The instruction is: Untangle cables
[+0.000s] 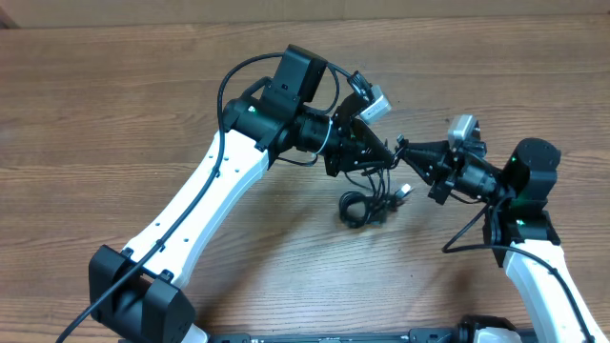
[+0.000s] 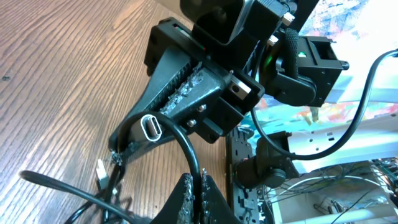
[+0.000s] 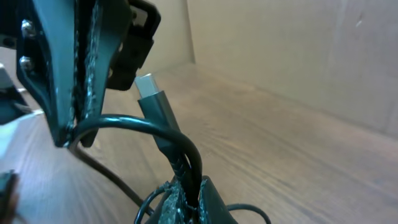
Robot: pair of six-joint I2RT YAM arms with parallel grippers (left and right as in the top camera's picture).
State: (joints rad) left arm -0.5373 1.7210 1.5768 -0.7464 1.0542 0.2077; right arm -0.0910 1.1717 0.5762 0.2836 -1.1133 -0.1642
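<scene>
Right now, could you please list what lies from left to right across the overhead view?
Left arm's black base, white link, left claw, right claw, right arm's black joint. The cables overlap the claws.

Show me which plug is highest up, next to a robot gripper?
The plug with the oval metal mouth, held up beside the right gripper. The other one, the small silvery plug, hangs lower, down near the table.

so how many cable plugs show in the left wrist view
2: an oval-faced plug against the right gripper, and a small silvery plug lower left, near the table. More may be hidden.
</scene>
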